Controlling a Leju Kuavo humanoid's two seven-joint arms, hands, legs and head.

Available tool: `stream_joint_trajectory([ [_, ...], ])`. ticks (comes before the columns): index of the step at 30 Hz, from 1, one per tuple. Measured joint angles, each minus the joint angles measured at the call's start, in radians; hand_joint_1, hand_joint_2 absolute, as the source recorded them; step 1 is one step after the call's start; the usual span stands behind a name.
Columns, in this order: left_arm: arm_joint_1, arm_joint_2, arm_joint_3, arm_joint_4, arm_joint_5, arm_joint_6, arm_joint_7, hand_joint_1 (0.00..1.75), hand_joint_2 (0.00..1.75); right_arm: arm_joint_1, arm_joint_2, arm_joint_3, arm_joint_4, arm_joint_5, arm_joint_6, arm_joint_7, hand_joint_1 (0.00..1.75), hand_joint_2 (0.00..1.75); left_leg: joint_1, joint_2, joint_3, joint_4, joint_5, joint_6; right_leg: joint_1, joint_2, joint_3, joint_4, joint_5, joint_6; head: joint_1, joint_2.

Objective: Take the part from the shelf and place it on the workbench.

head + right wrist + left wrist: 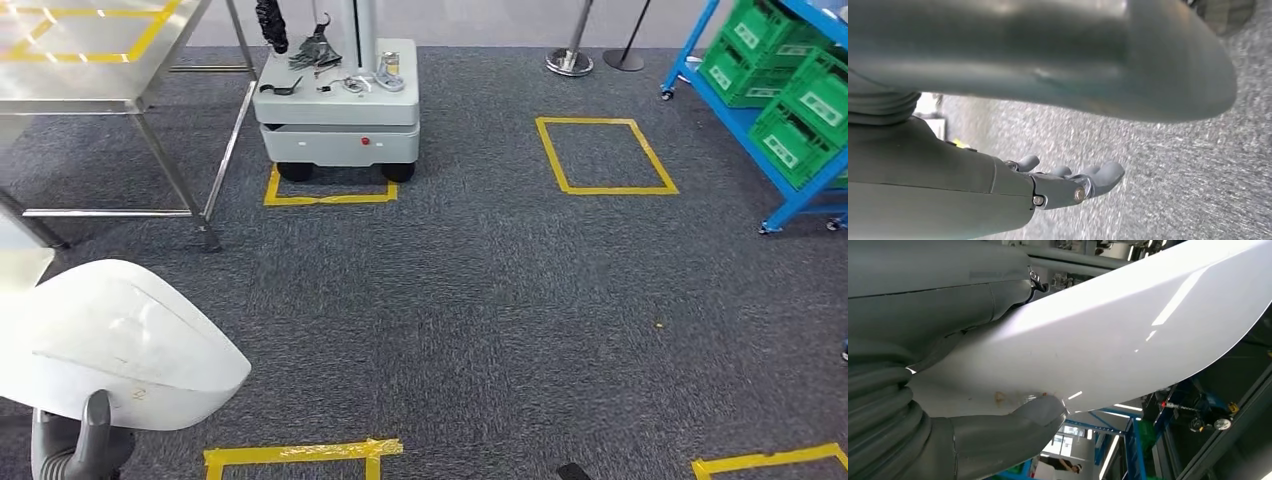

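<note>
Head view first: I've got the part (120,345) in my left hand (80,445) at the lower left of the frame, a big white curved shell, smooth and glossy, a bit like a fender. The worktop (95,85) sits at the upper left, bare brushed metal on thin steel legs with yellow tape lines on its surface. The shelf (765,130) is at the far right, blue frame with green crates (800,95) in it. Between them there's rough grey carpet (480,300) with yellow tape squares, and a grey wheeled cart (338,110) parked just right of the worktop. My guess is the step now is carrying the part over, so I'd walk slow and keep the shell's long end away from the cart and the worktop's legs

Left wrist view: the hand is clamped on the part (1108,335), thick grey thumb (1033,415) pressed on one face near the edge and the rest of the hand on the other. That surface is slick and shiny, so I reckon it could slide if I tilt it; I'd keep the wrist steady

Right wrist view: right hand (1068,182) hangs over the carpet, fingers loosely spread, holding nothing
</note>
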Motion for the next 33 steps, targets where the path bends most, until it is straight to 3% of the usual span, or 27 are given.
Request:
stream_joint_trajectory([
  [1,0.001,-0.006,0.002,-0.002,-0.002,-0.001,0.001,1.75,1.75,0.002,-0.001,0.001,0.000,0.001,-0.001,0.004,0.00,0.00,-0.002,-0.015,-0.003,0.000,0.002,0.003,0.001,0.012,-0.035,0.068,-0.028,-0.002,0.001,0.000],
  [2,0.003,-0.010,0.004,-0.003,-0.004,-0.002,0.001,1.75,1.75,0.004,-0.002,0.002,0.000,0.002,-0.001,0.008,0.00,0.00,-0.005,-0.030,-0.006,0.000,0.003,0.005,0.002,0.016,-0.059,0.114,-0.038,-0.005,0.001,0.000],
  [3,0.005,-0.015,0.008,-0.004,-0.005,-0.002,0.001,1.75,1.75,0.004,-0.002,0.002,0.000,0.003,-0.001,0.011,0.00,0.00,-0.007,-0.045,-0.007,0.000,0.005,0.005,0.004,0.019,-0.067,0.123,-0.028,-0.010,0.001,0.000],
  [5,0.009,-0.026,0.020,-0.013,-0.009,-0.004,0.001,1.75,1.75,0.005,-0.004,0.004,0.000,0.003,0.000,0.016,0.00,0.00,-0.008,-0.075,-0.007,0.001,0.008,0.003,0.007,0.036,-0.024,0.024,0.039,-0.022,0.001,0.000],
  [7,0.012,-0.039,0.031,-0.024,-0.010,-0.006,0.007,1.75,1.75,0.005,-0.008,0.005,0.000,0.003,0.002,0.014,0.00,0.00,-0.008,-0.102,-0.009,0.001,0.013,-0.003,0.012,0.081,0.035,-0.111,0.095,-0.031,0.001,0.000],
  [9,0.015,-0.047,0.037,-0.030,-0.008,-0.010,0.017,1.75,1.75,0.003,-0.013,0.005,0.000,0.003,0.005,0.005,0.00,0.00,-0.008,-0.124,-0.012,-0.002,0.019,-0.014,0.018,0.099,0.056,-0.160,0.109,-0.035,0.001,0.000],
  [11,0.019,-0.052,0.043,-0.030,0.001,-0.019,0.029,1.75,1.75,0.000,-0.016,0.005,0.000,0.003,0.012,-0.010,0.00,0.00,-0.007,-0.140,-0.018,-0.008,0.026,-0.026,0.019,0.076,0.057,-0.166,0.117,-0.044,0.001,0.000],
  [13,0.014,-0.051,0.049,-0.027,0.010,-0.031,0.036,1.75,1.75,0.001,-0.017,0.005,0.000,0.003,0.019,-0.026,0.00,0.00,-0.011,-0.102,-0.039,0.019,0.006,-0.031,0.016,0.048,0.058,-0.177,0.128,-0.057,-0.003,0.000],
  [15,-0.004,-0.043,0.050,-0.023,0.004,-0.040,0.028,1.75,1.75,0.006,-0.017,0.005,0.000,0.004,0.025,-0.023,0.00,0.00,-0.015,-0.036,-0.084,0.119,-0.056,-0.033,0.016,0.016,0.055,-0.182,0.133,-0.067,-0.008,0.000],
  [17,-0.024,-0.026,0.051,-0.025,-0.006,-0.038,0.019,1.75,1.75,0.011,-0.017,0.005,0.000,0.007,0.032,-0.004,0.00,0.00,-0.014,-0.009,-0.128,0.234,-0.108,-0.039,0.019,-0.017,0.052,-0.181,0.133,-0.070,-0.010,0.000],
  [18,-0.031,-0.014,0.052,-0.029,-0.006,-0.033,0.019,1.75,1.75,0.012,-0.017,0.005,0.000,0.009,0.034,0.007,0.00,0.00,-0.013,-0.004,-0.131,0.255,-0.111,-0.042,0.019,-0.033,0.051,-0.180,0.133,-0.071,-0.010,0.000],
  [19,-0.038,-0.001,0.055,-0.035,-0.001,-0.027,0.023,1.75,1.75,0.012,-0.016,0.006,0.000,0.011,0.034,0.015,0.00,0.00,-0.013,0.001,-0.113,0.238,-0.097,-0.043,0.019,-0.048,0.050,-0.178,0.132,-0.071,-0.010,0.000],
  [21,-0.049,0.027,0.063,-0.049,0.015,-0.019,0.031,1.75,1.75,0.010,-0.012,0.006,0.000,0.007,0.031,0.023,0.00,0.00,-0.015,0.032,-0.034,0.111,-0.049,-0.042,0.019,-0.074,0.049,-0.172,0.129,-0.068,-0.010,0.000],
  [23,-0.061,0.055,0.071,-0.059,0.024,-0.016,0.033,1.75,1.75,0.009,-0.005,0.003,0.000,-0.013,0.026,0.018,0.00,0.00,-0.019,0.066,0.026,0.009,-0.024,-0.031,0.023,-0.094,0.049,-0.164,0.123,-0.060,-0.009,0.000],
  [24,-0.066,0.072,0.074,-0.060,0.026,-0.016,0.033,1.75,1.75,0.006,0.000,0.001,0.000,-0.025,0.023,0.014,0.00,0.00,-0.021,0.072,0.034,-0.009,-0.024,-0.024,0.025,-0.103,0.049,-0.161,0.122,-0.055,-0.009,0.000],
  [26,-0.073,0.107,0.078,-0.058,0.026,-0.015,0.037,1.75,1.75,0.000,0.013,-0.004,0.000,-0.041,0.017,0.007,0.00,0.00,-0.022,0.049,0.030,-0.010,-0.017,-0.011,0.026,-0.121,0.051,-0.162,0.122,-0.046,-0.009,0.000],
  [27,-0.077,0.121,0.080,-0.057,0.026,-0.016,0.039,1.75,1.75,-0.003,0.019,-0.006,0.000,-0.044,0.015,0.005,0.00,0.00,-0.020,0.038,0.029,-0.014,-0.013,-0.006,0.024,-0.114,0.052,-0.158,0.117,-0.040,-0.009,0.000],
  [28,-0.084,0.131,0.081,-0.056,0.026,-0.016,0.041,1.75,1.75,-0.005,0.025,-0.007,0.000,-0.045,0.014,0.004,0.00,0.00,-0.017,0.027,0.028,-0.018,-0.009,0.000,0.021,-0.090,0.046,-0.140,0.103,-0.033,-0.008,0.000],
  [30,-0.097,0.143,0.081,-0.054,0.026,-0.017,0.045,1.75,1.75,-0.005,0.034,-0.010,0.001,-0.047,0.013,0.002,0.00,0.00,-0.012,0.004,0.025,-0.023,0.000,0.008,0.014,-0.021,0.006,-0.047,0.046,-0.023,-0.005,0.000],
  [31,-0.101,0.146,0.081,-0.053,0.025,-0.017,0.046,1.75,1.75,-0.004,0.036,-0.012,0.002,-0.048,0.013,0.002,0.00,0.00,-0.011,-0.008,0.021,-0.022,0.003,0.010,0.011,0.002,-0.026,0.022,0.012,-0.020,-0.005,0.000],
  [32,-0.103,0.149,0.081,-0.051,0.024,-0.016,0.048,1.75,1.75,-0.002,0.037,-0.013,0.002,-0.048,0.013,0.002,0.00,0.00,-0.011,-0.022,0.017,-0.021,0.005,0.010,0.009,0.011,-0.055,0.082,-0.010,-0.018,-0.005,0.000],
  [33,-0.103,0.151,0.081,-0.049,0.020,-0.015,0.051,1.75,1.75,-0.001,0.038,-0.014,0.002,-0.047,0.013,0.004,0.00,0.00,-0.011,-0.037,0.014,-0.019,0.007,0.009,0.008,0.015,-0.070,0.113,-0.014,-0.018,-0.005,0.000],
])
